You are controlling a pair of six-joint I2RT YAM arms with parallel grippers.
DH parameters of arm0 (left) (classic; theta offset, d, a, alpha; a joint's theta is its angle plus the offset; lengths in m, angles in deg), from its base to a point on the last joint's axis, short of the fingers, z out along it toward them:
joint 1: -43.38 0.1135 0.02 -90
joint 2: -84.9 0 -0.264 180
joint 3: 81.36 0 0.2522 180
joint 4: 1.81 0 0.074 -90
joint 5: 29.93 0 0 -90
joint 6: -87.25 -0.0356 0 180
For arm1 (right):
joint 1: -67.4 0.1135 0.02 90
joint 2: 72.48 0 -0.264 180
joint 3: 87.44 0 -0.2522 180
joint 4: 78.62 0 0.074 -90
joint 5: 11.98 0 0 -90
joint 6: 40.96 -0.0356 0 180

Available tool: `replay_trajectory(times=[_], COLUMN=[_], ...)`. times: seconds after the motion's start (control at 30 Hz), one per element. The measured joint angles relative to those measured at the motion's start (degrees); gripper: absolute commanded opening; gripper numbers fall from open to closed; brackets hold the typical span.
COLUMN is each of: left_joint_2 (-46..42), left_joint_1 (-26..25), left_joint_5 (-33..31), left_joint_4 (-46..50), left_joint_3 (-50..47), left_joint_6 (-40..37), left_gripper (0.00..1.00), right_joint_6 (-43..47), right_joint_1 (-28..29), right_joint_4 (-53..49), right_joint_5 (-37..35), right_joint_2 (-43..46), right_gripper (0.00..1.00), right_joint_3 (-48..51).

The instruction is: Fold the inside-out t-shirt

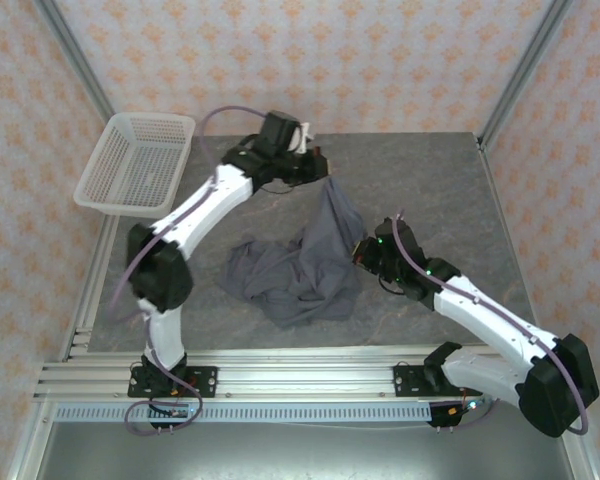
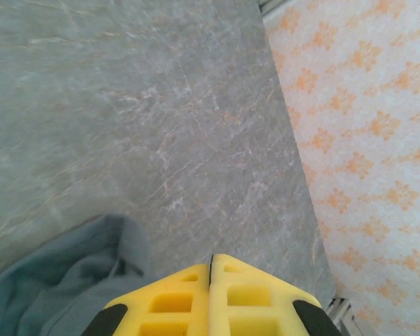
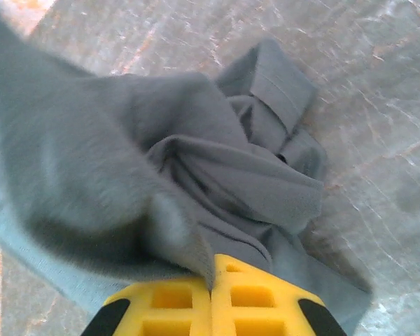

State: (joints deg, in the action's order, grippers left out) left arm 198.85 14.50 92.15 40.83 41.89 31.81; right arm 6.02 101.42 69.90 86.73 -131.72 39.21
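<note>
Open tabletop [image 1: 430, 170] around bunched t-shirt [image 1: 300, 270]

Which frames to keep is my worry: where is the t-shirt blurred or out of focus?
Right wrist: the t-shirt smears soft in the near fold at left and is crisper farther out. Left wrist: its corner is slightly soft, the table fairly sharp. Top external: evenly lit, the whole t-shirt sharp, no glare.
</note>
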Motion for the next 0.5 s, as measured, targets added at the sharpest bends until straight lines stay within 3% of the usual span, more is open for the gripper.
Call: replay_trajectory(times=[0.13, 0.17, 0.23, 0.3, 0.4, 0.5], left_joint_2=[13.1, 15.5, 20.1, 22.1, 20.6, 13.4], left_joint_1=[-3.1, -3.6, -4.9, -5.6, -5.6, -5.1], left_joint_5=[0.0, 0.0, 0.0, -0.2, -1.6, -4.2], left_joint_4=[0.7, 1.1, 2.1, 2.4, 2.1, 1.9], left_joint_3=[12.8, 15.5, 21.6, 24.4, 22.3, 13.0], left_joint_6=[0.1, 0.2, 0.2, 0.7, 0.1, -1.9], left_gripper=[0.00, 0.08, 0.22, 0.35, 0.55, 0.67], right_joint_6=[-2.4, -2.9, -4.0, -4.1, -3.4, 0.8], right_joint_1=[-1.9, -3.5, -8.7, -14.2, -22.4, -24.4], right_joint_4=[-5.5, -6.9, -9.7, -11.8, -15.5, -18.3], right_joint_5=[-6.3, -7.7, -10.0, -10.8, -9.9, -7.4], right_joint_2=[5.7, 7.0, 8.5, 8.3, 6.1, 5.1], right_gripper=[0.01, 0.07, 0.37, 0.52, 0.58, 0.57], right_joint_3=[-0.1, -0.2, -0.2, 0.1, 0.6, -0.1])
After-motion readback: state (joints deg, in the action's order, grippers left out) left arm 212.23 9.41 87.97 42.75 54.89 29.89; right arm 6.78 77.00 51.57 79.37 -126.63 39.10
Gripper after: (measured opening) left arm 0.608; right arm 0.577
